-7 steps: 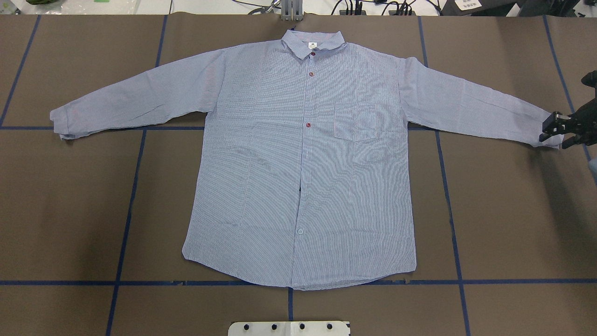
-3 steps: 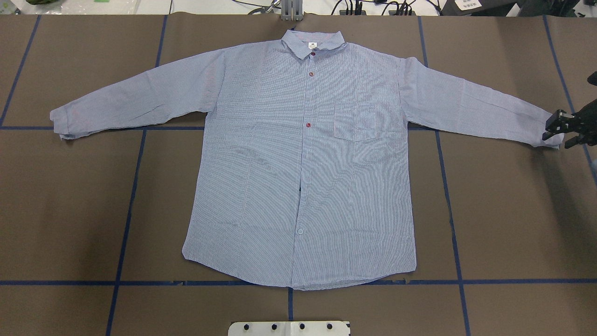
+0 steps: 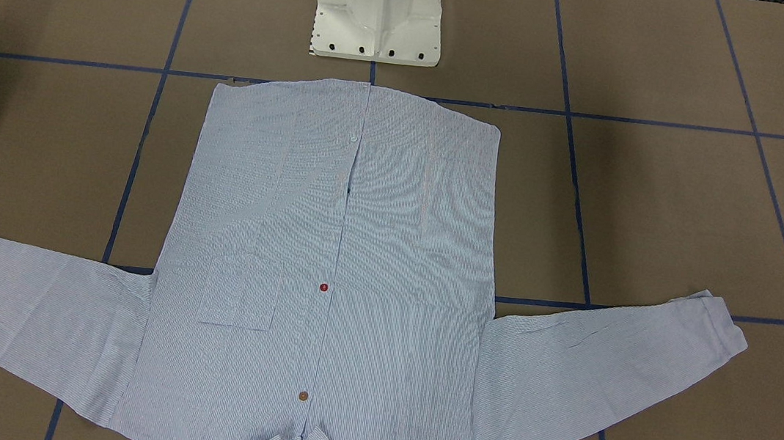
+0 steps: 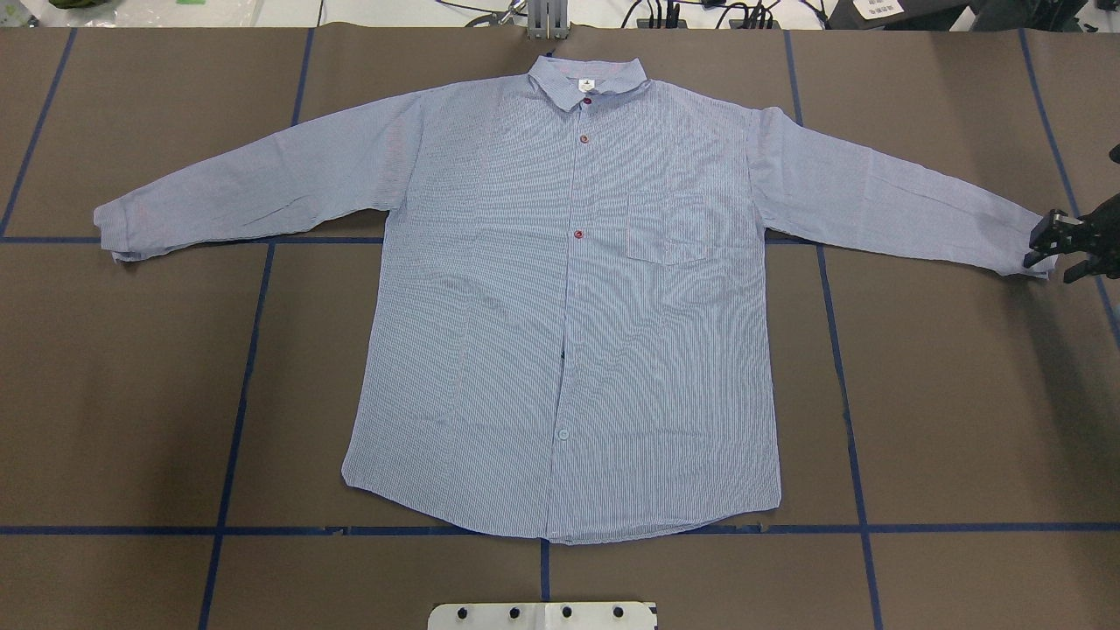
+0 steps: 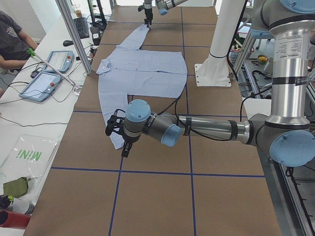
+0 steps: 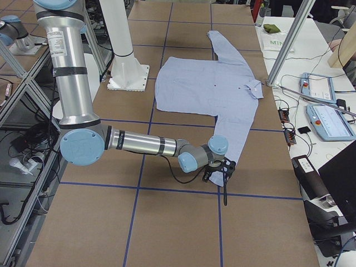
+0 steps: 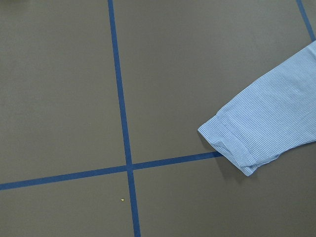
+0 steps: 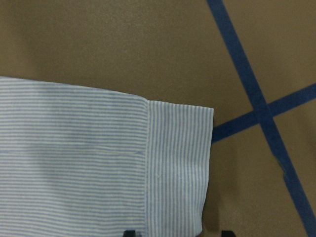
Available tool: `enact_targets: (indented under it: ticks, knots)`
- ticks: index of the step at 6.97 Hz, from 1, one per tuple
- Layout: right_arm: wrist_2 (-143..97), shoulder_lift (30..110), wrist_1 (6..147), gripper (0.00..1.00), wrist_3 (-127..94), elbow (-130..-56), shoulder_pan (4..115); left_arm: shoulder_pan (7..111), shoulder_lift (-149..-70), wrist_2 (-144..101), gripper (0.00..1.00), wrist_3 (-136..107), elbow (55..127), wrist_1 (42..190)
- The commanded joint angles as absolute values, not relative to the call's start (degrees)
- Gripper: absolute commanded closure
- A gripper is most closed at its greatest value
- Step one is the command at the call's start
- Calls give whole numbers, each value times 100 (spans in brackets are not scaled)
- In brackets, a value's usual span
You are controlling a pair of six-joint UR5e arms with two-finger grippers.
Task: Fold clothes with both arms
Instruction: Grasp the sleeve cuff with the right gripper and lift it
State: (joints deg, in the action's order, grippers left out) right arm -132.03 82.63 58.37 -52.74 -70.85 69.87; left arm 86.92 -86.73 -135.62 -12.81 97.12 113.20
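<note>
1. At the right cuff [image 8: 177,163]: right fingers [image 8: 129,233] are spread, pinching nothing. Both tips show at the bottom edge of the wrist view, one over the sleeve near the cuff seam, the other just past the cuff's open end, so the cuff sits between them
2. Right sleeve's long axis runs from those fingers straight away toward the shoulder, across the surface [image 4: 131,394]. Overhead puts the fingers at the very end of the sleeve; touching the cloth or just above it, can't tell
3. Left fingers [image 5: 124,149]: seen only from the side camera, spread wide. They hang just beside the left cuff [image 7: 232,143], well above the cloth
4. Left wrist view shows no fingers; the left cuff lies off centre toward its right side, near a blue tape cross [image 7: 129,167]
5. Shirt [image 4: 525,306] lies flat, front up, buttoned, mid-surface. Hem is near the white pedestal [image 3: 379,12], collar on the far side, sleeves spread out to either side
6. Judgement: the step is cuff pickup and no fold is made yet. Right arm [image 6: 144,146] looks nearer to a grasp; left arm [image 5: 211,129] probably has to shift onto its cuff first
7. Coming move turns on closing across the cuff end, then carrying it along the sleeve axis inward toward the shirt's body
</note>
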Motion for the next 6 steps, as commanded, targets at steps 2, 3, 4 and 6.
enact_targets:
  ticks: [2, 3, 4, 6]
  knots:
    - [-13192, 8227, 5836, 70, -5335, -7014, 6987, 8692, -8657, -13396, 0, -1266, 9799, 11312]
    - [-13192, 8227, 5836, 96, -5335, -7005, 6987, 8692, -8657, -13395, 1, -1266, 9808, 11312]
    - [-13192, 8227, 5836, 100, -5335, -7014, 6987, 8692, -8657, -13395, 1, -1266, 9809, 11312]
    - [-13192, 8218, 5836, 100, -5378, -7048, 7013, 8692, -8657, -13395, 0, -1266, 9809, 11312]
